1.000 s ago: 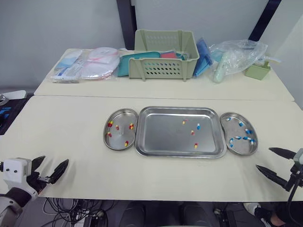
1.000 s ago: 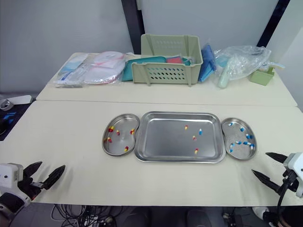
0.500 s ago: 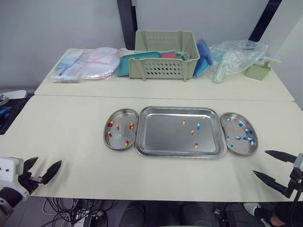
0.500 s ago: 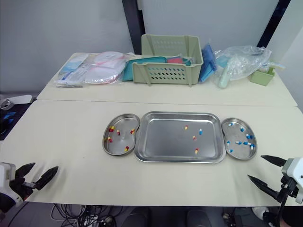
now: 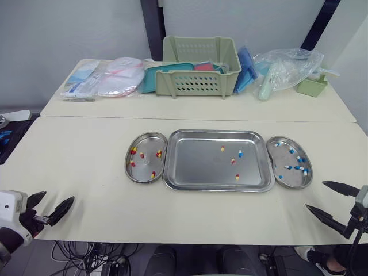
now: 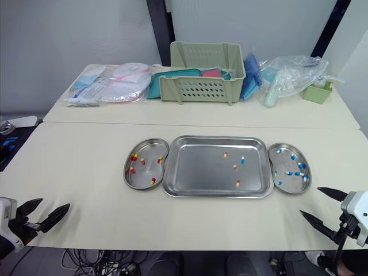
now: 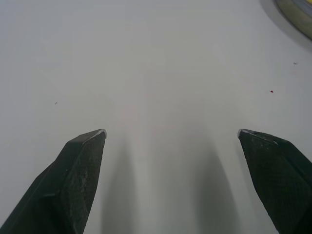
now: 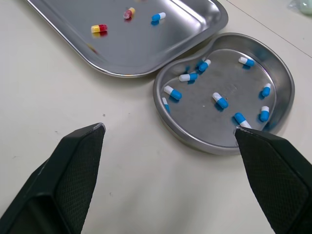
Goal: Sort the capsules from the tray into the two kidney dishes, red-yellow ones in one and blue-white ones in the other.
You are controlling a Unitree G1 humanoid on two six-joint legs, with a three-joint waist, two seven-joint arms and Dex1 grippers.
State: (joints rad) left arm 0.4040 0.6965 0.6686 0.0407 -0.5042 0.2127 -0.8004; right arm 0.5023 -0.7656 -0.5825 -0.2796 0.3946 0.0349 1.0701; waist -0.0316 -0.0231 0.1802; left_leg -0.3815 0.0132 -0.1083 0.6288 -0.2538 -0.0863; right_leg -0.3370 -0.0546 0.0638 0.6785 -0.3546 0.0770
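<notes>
A steel tray lies mid-table, holding three red-yellow capsules and one blue-white capsule. Touching its left side, a kidney dish holds several red-yellow capsules. On its right, a second kidney dish holds several blue-white ones. My left gripper stands open at the table's near left edge, far from the dishes, over bare tabletop. At the near right edge my right gripper is open and empty, just short of the right dish.
A second table behind carries a green basket, flat packets, a clear plastic bag and a small green box. Cables hang below the near edge.
My left gripper has barely moved at the near left edge of the table, staying open. The right gripper has barely shifted. The capsules lie as before.
</notes>
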